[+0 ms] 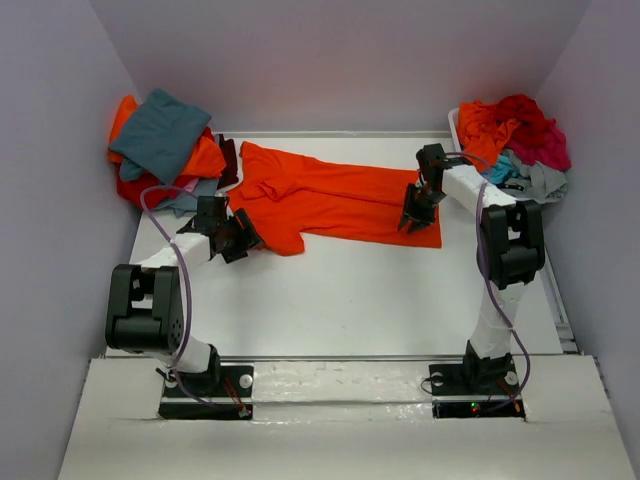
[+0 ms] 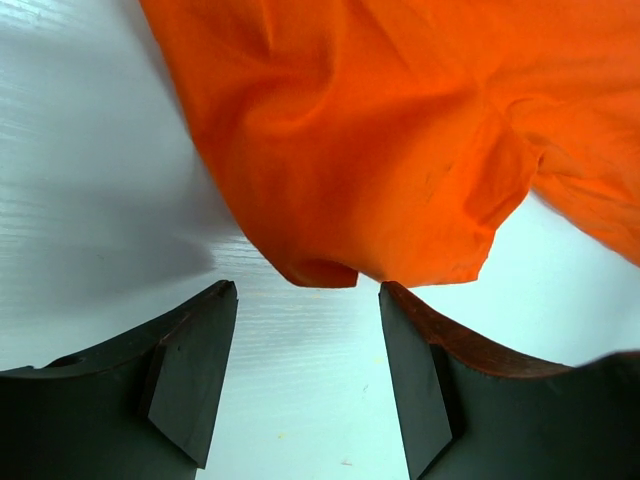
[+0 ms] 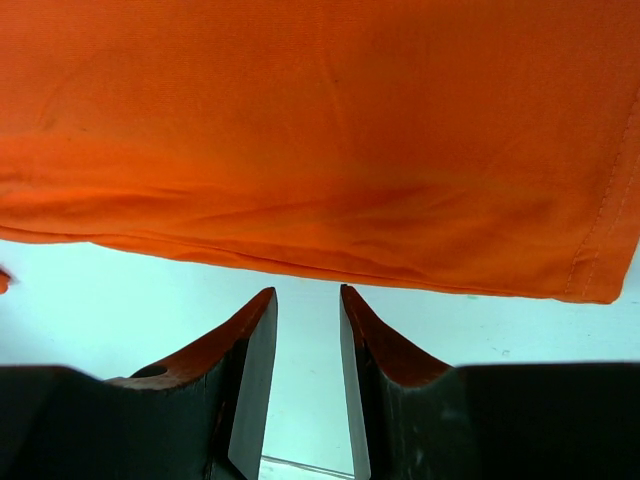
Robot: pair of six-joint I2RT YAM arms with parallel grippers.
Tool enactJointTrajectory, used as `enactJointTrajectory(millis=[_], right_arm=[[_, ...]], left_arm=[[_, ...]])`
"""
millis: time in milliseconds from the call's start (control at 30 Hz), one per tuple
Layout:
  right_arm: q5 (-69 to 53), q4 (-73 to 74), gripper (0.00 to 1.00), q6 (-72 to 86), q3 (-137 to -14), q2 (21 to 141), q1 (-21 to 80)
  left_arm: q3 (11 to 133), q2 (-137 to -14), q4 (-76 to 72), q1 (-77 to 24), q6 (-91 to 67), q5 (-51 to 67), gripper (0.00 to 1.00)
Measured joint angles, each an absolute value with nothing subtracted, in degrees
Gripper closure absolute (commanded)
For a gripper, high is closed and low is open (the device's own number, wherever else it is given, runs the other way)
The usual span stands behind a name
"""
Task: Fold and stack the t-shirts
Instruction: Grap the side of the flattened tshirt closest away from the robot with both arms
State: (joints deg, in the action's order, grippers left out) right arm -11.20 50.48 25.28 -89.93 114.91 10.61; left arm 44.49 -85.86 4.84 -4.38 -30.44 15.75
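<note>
While the bright orange t-shirt (image 1: 330,200) lies spread across the counter (image 1: 350,300), cropped in both wrist views, the left hand (image 2: 307,292) gapes empty just short of its sleeve and the right hand (image 3: 307,292) stands narrowly parted, empty, at its hem.

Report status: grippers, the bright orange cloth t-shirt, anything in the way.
Left gripper open, short of a sleeve. Right gripper open, short of the edge. Bright orange cloth t-shirt spread on the table, ungripped. Nothing blocking.
</note>
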Motion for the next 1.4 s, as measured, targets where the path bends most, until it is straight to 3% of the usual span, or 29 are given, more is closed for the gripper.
enactJointTrajectory(millis=[633,867,1400], right_arm=[[-17.5,50.52,0.64,24.82,-89.91,114.91,13.56],[-22.61,49.93,0.64,25.41,-92.05,115.22,20.03],[-34.15,33.74,0.63,35.79,-99.2,126.28,27.92]], left_arm=[[44.66,-89.12,4.51,-4.38,-31.0,14.57,0.35],[44.64,-88.77,4.62,-4.38,-31.0,14.35,0.35],[44.23,-82.13,6.11,-4.38,-30.28,14.37,0.33]])
